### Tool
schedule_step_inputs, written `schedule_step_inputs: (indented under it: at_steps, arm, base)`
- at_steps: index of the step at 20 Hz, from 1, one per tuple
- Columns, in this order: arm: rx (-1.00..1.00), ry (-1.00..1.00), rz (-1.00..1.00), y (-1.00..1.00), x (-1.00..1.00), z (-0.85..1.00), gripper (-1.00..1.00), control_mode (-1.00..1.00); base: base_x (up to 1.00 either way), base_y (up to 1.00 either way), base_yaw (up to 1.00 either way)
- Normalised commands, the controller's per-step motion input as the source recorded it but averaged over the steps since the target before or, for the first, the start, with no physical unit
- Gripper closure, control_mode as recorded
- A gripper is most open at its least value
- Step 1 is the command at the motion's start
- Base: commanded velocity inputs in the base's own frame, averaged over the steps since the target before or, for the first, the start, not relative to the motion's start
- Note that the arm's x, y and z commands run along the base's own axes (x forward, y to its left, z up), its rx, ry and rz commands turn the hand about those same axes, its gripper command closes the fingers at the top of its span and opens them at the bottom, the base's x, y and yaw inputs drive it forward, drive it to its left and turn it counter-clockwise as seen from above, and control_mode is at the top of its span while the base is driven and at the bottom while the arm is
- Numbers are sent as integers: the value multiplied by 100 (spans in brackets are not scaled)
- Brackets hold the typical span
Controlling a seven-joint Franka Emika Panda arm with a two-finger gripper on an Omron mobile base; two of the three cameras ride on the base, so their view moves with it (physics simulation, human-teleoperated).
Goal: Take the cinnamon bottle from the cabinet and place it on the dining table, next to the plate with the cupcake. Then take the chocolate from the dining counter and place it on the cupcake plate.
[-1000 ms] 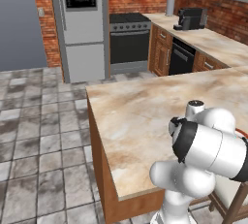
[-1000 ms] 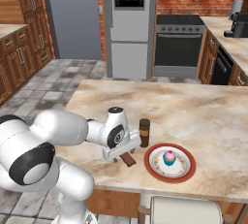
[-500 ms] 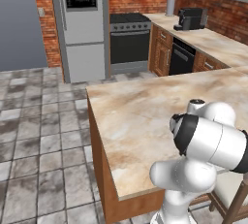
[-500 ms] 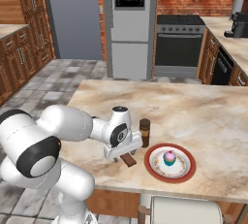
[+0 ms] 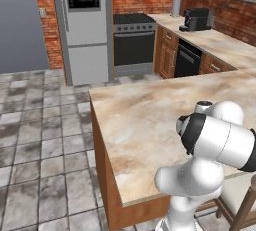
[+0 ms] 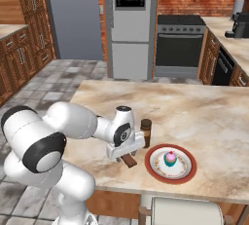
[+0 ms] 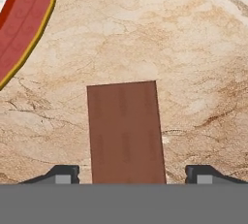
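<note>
A flat brown chocolate bar (image 7: 126,131) lies on the marble counter, and its end (image 6: 129,160) pokes out under my hand in the right base view. My gripper (image 7: 132,174) hangs low over it, open, with one fingertip on each side of the bar and a wide gap to each. The dark cinnamon bottle (image 6: 145,132) stands upright just behind my hand. To its right sits the red-rimmed plate (image 6: 186,171) with the pink cupcake (image 6: 169,158). A curve of that plate's rim (image 7: 24,31) shows at the upper left of the hand view.
A chair back (image 6: 185,212) stands at the counter's near edge below the plate. The counter (image 5: 145,125) stretches far back and right. A fridge (image 6: 128,24), an oven (image 6: 181,44) and a coffee machine (image 5: 196,19) line the far wall.
My hand has shifted a little to the right over the chocolate bar. The bottle, plate and cupcake have stayed where they were.
</note>
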Motion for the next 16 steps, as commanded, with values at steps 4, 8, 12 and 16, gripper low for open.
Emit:
schedule_step_inputs:
  at_steps: [4, 8, 12, 16]
  arm:
    - [0, -5, 0, 18, -51, -25, 100, -100]
    - [0, -6, 0, 13, -85, -3, 100, -100]
    - [0, -15, 0, 3, -46, 40, 100, -100]
    - [0, -12, 0, -28, -17, 100, 100, -100]
  base:
    - [0, 0, 0]
    - [0, 0, 0]
    - [0, 0, 0]
    - [0, 0, 0]
